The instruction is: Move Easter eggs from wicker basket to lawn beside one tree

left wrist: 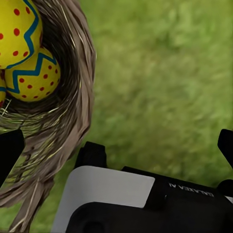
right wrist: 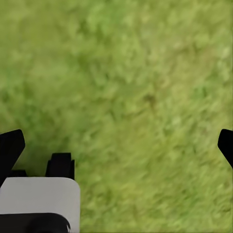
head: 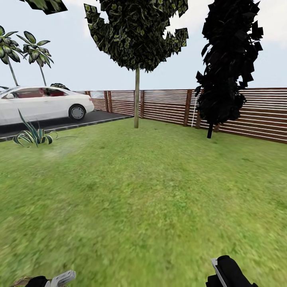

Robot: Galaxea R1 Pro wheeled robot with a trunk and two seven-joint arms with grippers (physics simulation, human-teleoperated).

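Note:
In the left wrist view the wicker basket (left wrist: 73,97) sits on the lawn (left wrist: 165,73), its woven rim close to my left gripper (left wrist: 116,148). Two yellow Easter eggs (left wrist: 34,73) with blue zigzags and red dots lie inside, one (left wrist: 14,29) above the other. A sliver of a third egg (left wrist: 1,93) shows at the frame edge. The left gripper is open, one fingertip (left wrist: 9,150) over the basket's rim, the other (left wrist: 225,145) over grass. My right gripper (right wrist: 116,145) is open above bare grass (right wrist: 126,77). A leafy tree (head: 136,99) stands far ahead on the lawn (head: 143,191).
A black cypress (head: 223,67) stands right of the tree, before a brown slat fence (head: 167,105). A white car (head: 40,104) is parked on a paved strip at the left, with palms (head: 38,54) behind and a spiky plant (head: 34,135) at the lawn's edge. My arms (head: 229,273) show low.

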